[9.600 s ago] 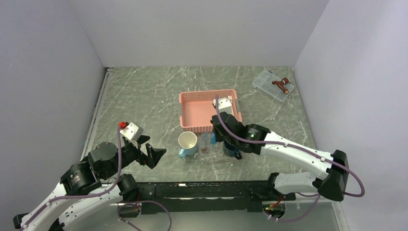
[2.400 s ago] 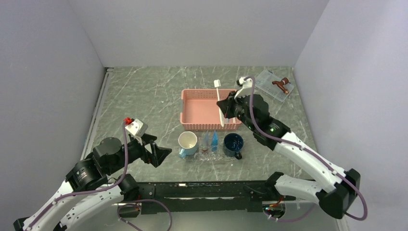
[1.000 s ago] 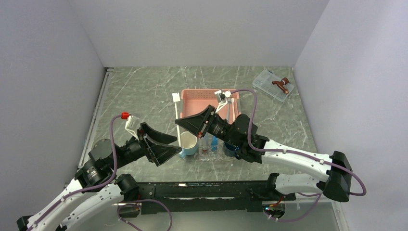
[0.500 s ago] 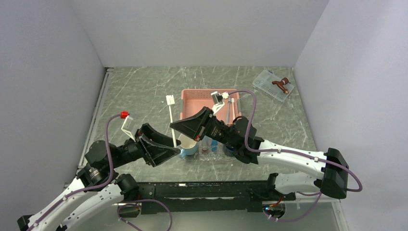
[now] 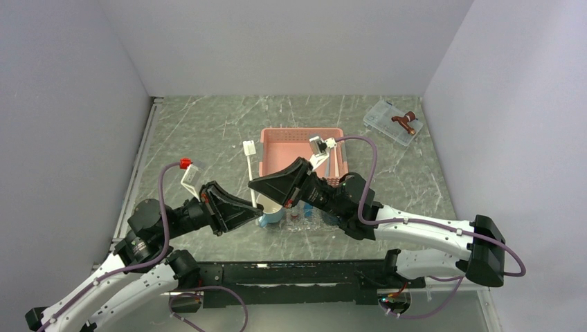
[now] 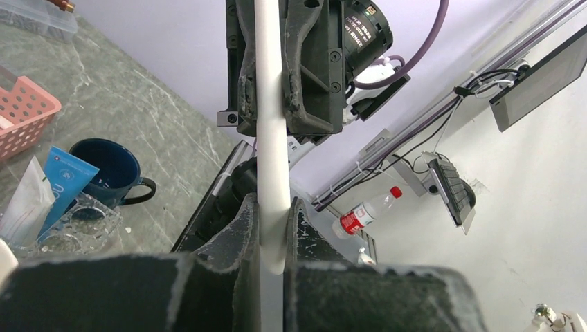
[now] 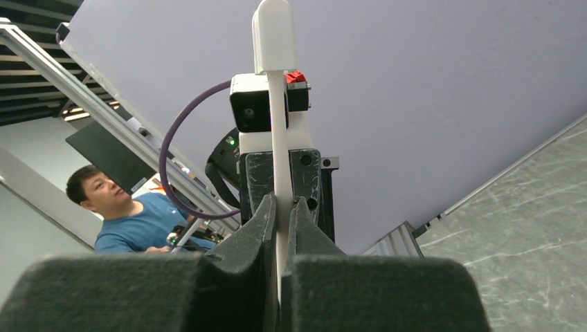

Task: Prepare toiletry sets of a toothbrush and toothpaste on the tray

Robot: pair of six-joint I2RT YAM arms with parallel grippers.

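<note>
A white toothbrush point(image 5: 251, 166) stands upright in the air in front of the pink basket point(image 5: 291, 149), head up. My left gripper point(image 5: 257, 206) is shut on its lower handle end point(image 6: 272, 228). My right gripper point(image 5: 253, 185) is shut on the shaft just above, its jaws pinching the handle point(image 7: 279, 207). Both grippers hold the same brush. In the left wrist view a blue toothpaste point(image 6: 66, 181) tube leans on the clear tray point(image 6: 83, 220), with a paler tube point(image 6: 28, 200) beside it. Another toothbrush point(image 5: 337, 162) lies in the basket.
A pale mug point(image 5: 271, 207) stands at the tray's point(image 5: 304, 223) left end, right under the held brush. A dark blue mug point(image 6: 114, 173) stands at the other end. A small clear box point(image 5: 393, 122) with a brown item lies at the back right.
My left gripper's jaws have shut on the lower end of the toothbrush. The right arm has moved the brush left and up, still gripping it.
</note>
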